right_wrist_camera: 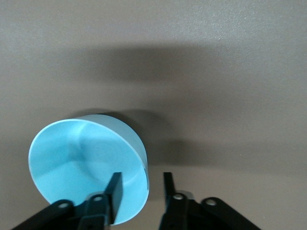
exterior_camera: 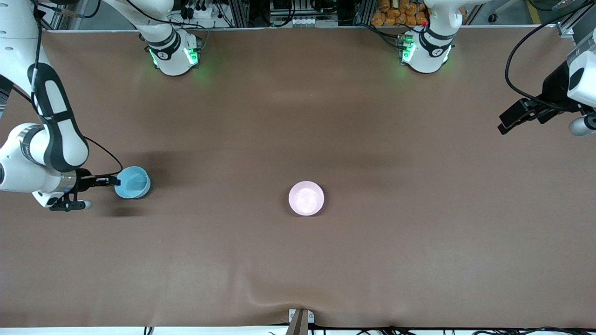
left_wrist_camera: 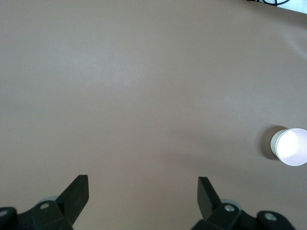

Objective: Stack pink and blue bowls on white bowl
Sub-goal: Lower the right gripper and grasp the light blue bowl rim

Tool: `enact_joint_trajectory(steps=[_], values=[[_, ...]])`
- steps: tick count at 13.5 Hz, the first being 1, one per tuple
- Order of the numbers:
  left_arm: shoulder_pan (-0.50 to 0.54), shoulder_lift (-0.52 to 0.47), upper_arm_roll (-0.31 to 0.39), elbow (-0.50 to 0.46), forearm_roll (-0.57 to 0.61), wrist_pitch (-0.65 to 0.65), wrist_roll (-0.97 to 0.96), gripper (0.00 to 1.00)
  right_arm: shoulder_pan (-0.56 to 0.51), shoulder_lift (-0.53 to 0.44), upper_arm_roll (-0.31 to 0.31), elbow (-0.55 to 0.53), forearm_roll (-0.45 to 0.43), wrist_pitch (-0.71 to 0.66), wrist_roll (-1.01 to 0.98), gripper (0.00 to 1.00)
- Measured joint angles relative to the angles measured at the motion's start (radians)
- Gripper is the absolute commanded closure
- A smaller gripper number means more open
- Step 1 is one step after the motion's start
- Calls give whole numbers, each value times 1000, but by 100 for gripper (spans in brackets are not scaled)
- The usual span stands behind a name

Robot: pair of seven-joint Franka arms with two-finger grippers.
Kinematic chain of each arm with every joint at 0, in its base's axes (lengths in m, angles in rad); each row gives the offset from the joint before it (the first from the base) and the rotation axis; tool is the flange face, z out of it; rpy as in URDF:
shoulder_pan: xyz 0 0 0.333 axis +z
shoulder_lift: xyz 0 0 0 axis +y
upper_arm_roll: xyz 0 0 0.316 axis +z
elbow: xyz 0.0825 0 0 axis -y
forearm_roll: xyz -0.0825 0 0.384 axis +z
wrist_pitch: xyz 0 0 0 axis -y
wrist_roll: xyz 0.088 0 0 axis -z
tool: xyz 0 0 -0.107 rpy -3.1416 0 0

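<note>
The glossy sky-blue round bowl (exterior_camera: 132,182) sits upright, mouth upward, at the right arm's end of the brown bench (exterior_camera: 298,260). The right end effector (exterior_camera: 113,180) is closing on its rim. The pale pink glossy bowl (exterior_camera: 306,198) stands upright mid-bench. The left end effector (left_wrist_camera: 143,191) hangs open, waiting.

Blue bowl (exterior_camera: 132,182): small, round, glossy, light sky-blue; seen toward the right arm's end of the table, mouth up, upright in the right wrist view (right_wrist_camera: 88,165); its rim wall is between two black fingers, one inside, one outside. Pink bowl (exterior_camera: 306,198): pale pink, glossy, approx. same size; set upright near mid-table, well apart from the blue one; also seen in the left wrist view (left_wrist_camera: 290,146); whether a white bowl lies under it can't be told.
</note>
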Motion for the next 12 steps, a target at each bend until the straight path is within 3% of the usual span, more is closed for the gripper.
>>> enact_joint_trajectory(steps=[4,9,10,12], values=[[-2,32,-8,-4,0,-6,7,0,0,6,1,-1,0,3,0,81],[-1,75,-6,27,0,1,36,0,0,10,0,-2,0,8,0,81],[-2,75,-7,32,0,1,36,0,0,12,0,-2,0,11,0,84],[-1,75,-7,45,9,1,36,0,0,16,0,-4,1,17,0,100]])
